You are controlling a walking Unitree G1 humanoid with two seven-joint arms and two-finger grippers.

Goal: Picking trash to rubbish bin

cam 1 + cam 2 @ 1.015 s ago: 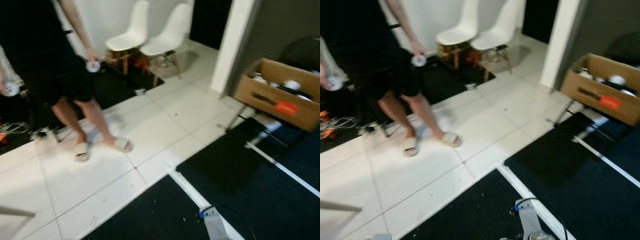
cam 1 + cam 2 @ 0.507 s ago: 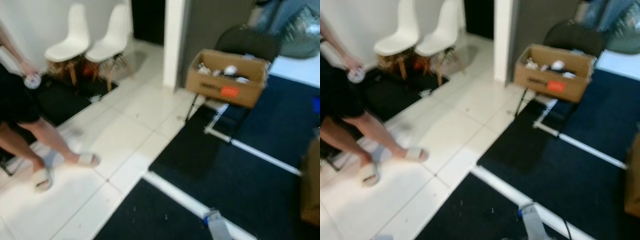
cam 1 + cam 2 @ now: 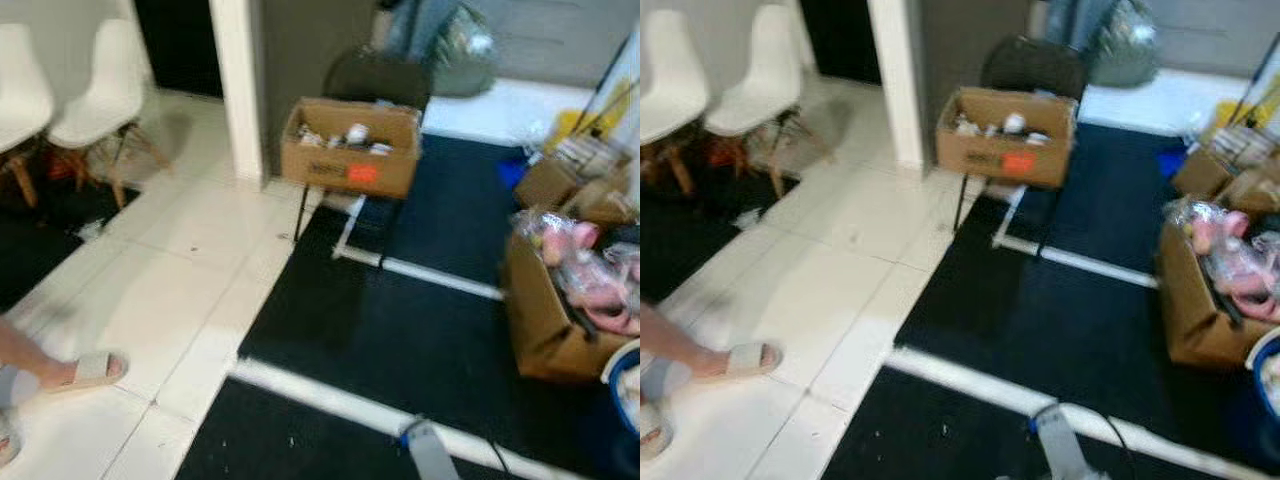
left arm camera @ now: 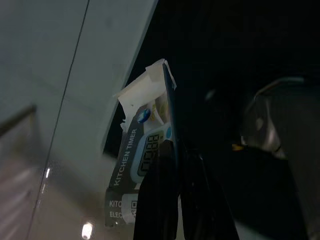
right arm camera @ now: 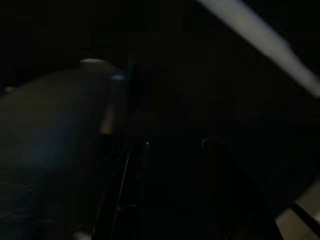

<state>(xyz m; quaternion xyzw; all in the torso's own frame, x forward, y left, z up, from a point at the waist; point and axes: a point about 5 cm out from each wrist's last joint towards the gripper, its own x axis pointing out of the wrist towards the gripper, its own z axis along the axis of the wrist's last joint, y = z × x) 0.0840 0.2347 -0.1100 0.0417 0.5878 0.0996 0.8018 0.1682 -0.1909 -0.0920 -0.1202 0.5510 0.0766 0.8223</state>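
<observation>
In the left wrist view my left gripper (image 4: 176,150) is shut on a flat cardboard package (image 4: 141,157) printed "KITCHEN TIMER", with a torn white top, hanging over the edge between dark mat and pale tile. The right wrist view is very dark; my right gripper (image 5: 172,145) is open with nothing between its fingers, above dark mat. Ahead, an open cardboard box (image 3: 350,147) holding small bits of rubbish rests on a black chair (image 3: 375,80). The curved rim of a blue container (image 3: 622,385) shows at the far right.
A second cardboard box (image 3: 548,320) full of pink things stands on the black mat (image 3: 400,330) at the right. White tape lines (image 3: 330,390) cross the mat. White tile floor (image 3: 150,280), two white chairs (image 3: 90,100) and a person's sandalled foot (image 3: 85,370) are at the left.
The head view has swung to the right: the person has slid off to the left edge, and the box on the chair has moved toward the middle, and the boxes at the right have come into view.
</observation>
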